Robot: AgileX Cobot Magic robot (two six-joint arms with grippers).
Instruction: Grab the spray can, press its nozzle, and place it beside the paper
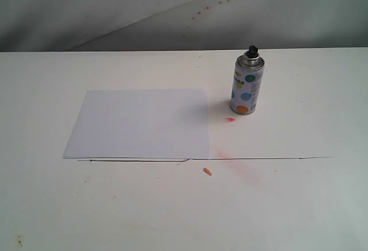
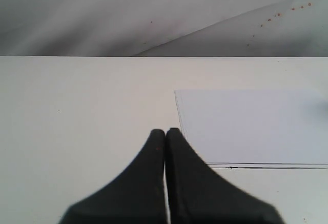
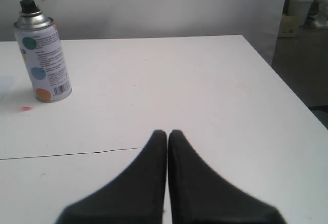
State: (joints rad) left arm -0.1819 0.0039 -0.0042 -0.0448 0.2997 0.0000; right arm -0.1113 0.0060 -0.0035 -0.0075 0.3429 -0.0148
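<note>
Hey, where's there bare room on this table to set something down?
Bare table left of the paper, right of the can, and a wide strip on the camera's side of the black line, bar one orange blob. Tightest: the gap between paper and can, with a red spot.

The black, tapered left gripper [image 2: 165, 131] has its jaws pressed together over the white table [image 2: 77, 111] — well back from the plain white rectangular paper [image 2: 251, 126], which lies flat.
</note>
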